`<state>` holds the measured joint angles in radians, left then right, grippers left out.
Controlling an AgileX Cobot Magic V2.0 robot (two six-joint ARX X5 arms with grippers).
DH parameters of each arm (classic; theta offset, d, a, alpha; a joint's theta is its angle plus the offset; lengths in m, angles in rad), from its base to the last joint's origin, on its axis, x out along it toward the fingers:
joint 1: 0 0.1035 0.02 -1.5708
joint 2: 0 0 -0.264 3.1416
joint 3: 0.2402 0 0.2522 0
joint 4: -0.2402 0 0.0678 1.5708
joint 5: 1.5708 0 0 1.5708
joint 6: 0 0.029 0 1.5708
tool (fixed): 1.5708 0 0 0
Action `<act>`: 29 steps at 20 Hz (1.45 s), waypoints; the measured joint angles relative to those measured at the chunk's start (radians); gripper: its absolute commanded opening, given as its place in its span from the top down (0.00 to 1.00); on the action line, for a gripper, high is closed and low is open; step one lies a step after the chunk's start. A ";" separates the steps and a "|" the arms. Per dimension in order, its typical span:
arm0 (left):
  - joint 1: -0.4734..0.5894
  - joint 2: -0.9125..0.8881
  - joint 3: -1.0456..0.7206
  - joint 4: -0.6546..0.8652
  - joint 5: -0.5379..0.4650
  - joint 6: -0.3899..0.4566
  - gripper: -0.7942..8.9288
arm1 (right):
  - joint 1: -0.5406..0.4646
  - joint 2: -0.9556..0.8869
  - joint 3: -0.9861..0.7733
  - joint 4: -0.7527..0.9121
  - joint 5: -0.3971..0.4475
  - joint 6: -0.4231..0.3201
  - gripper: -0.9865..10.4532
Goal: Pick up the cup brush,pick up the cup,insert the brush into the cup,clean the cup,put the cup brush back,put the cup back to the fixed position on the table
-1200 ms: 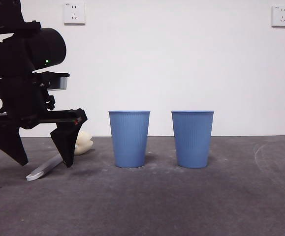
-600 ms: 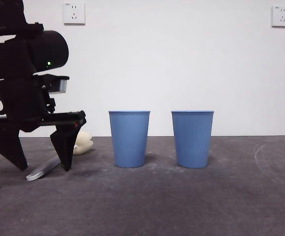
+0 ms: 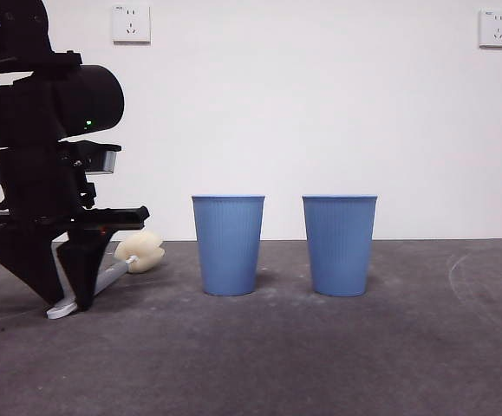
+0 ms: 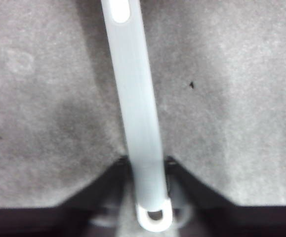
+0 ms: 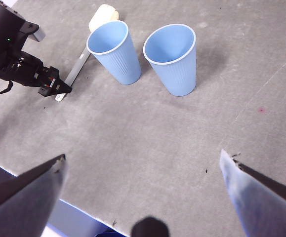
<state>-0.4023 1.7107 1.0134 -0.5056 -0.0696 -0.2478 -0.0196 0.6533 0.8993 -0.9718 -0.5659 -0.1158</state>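
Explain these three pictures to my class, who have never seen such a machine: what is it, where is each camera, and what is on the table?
It is a robot with two arms, each ending in a gripper with two black jaws. One picture looks level across the grey table; the other two come from cameras on the wrists. On the table stand two blue cups, one nearer the brush and one farther. The brush lies beside them, its sponge head toward the cups. The left gripper is down at the brush, a jaw at each side of the handle; it lies on the table, unlifted. The right gripper waits above, jaws wide open, holding nothing.
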 measured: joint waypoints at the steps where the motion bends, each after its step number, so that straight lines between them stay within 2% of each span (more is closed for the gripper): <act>1: 0.000 -0.002 0.000 -0.003 0.002 -0.006 0.86 | 0.000 0.000 0.000 0.000 0.000 0.000 0.39; 5: 0.001 -0.032 0.000 -0.014 0.002 -0.007 0.87 | 0.000 0.000 0.000 0.000 0.000 0.000 0.39; 7: 0.005 -0.052 0.000 -0.022 0.005 0.001 0.93 | 0.000 0.000 0.000 0.000 0.000 0.000 0.39; 20: 0.103 -0.256 -0.006 -0.046 0.066 0.041 0.93 | 0.000 0.009 0.000 0.000 0.000 0.000 0.39; 25: 0.118 -0.337 -0.006 -0.164 0.077 0.129 0.93 | 0.007 0.047 0.000 0.070 -0.003 0.000 0.39; 29: 0.117 -0.490 -0.006 -0.223 0.077 0.174 0.93 | 0.076 0.120 -0.020 0.192 -0.008 -0.001 0.39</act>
<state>-0.2848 1.2205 1.0077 -0.7284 0.0074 -0.0734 0.0566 0.7734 0.8795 -0.7803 -0.5739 -0.1169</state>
